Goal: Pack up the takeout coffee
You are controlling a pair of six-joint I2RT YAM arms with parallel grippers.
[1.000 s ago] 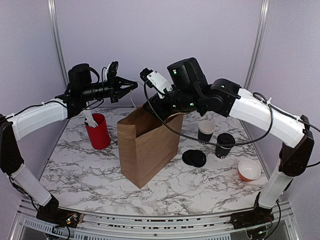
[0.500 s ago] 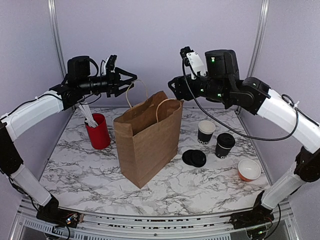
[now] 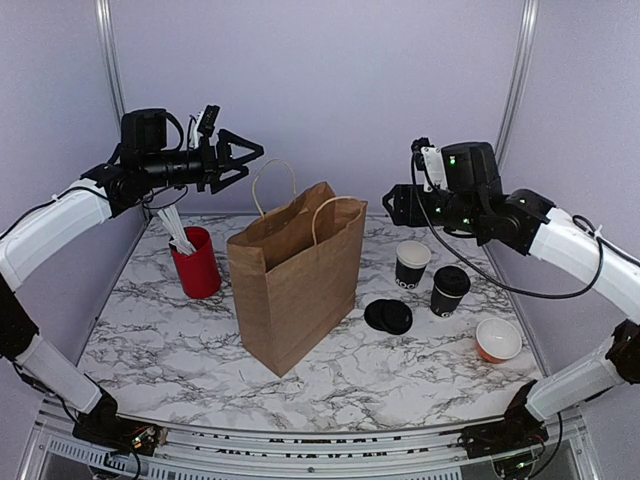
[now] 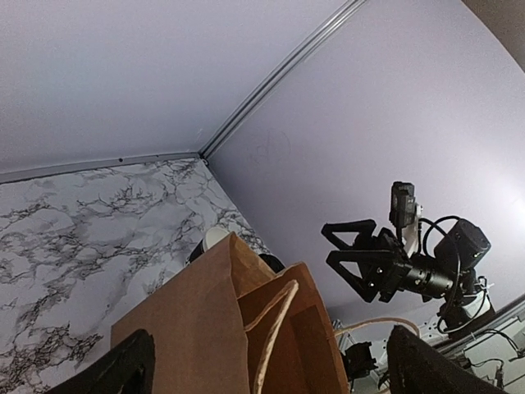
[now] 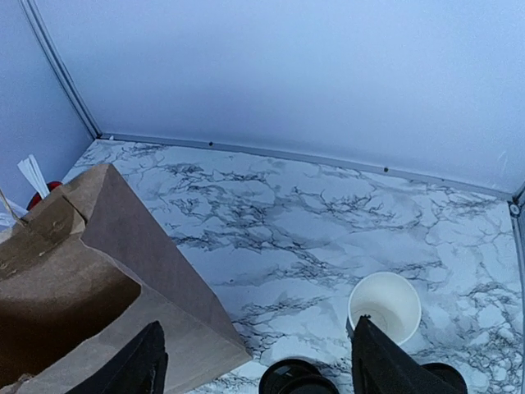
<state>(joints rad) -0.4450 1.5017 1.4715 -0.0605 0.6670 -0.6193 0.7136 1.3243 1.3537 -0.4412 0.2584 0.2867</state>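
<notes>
The takeout coffee, a small black cup with a black lid, stands on the marble table right of the brown paper bag. The bag stands upright with its mouth open and both handles up; its top edge also fills the bottom of the left wrist view. My left gripper hovers high to the bag's upper left, open and empty. My right gripper hangs above the cups, right of the bag, open and empty. In the right wrist view its fingers frame black lids and the bag's corner.
An open black cup with a white inside stands behind the coffee. A stack of black lids lies between bag and coffee. An orange bowl sits at the right. A red cup of white sticks stands left of the bag.
My left gripper opened, let go of the bag's handle and drew back left. My right arm swung right, away from the bag's mouth. The bag now stands upright.
</notes>
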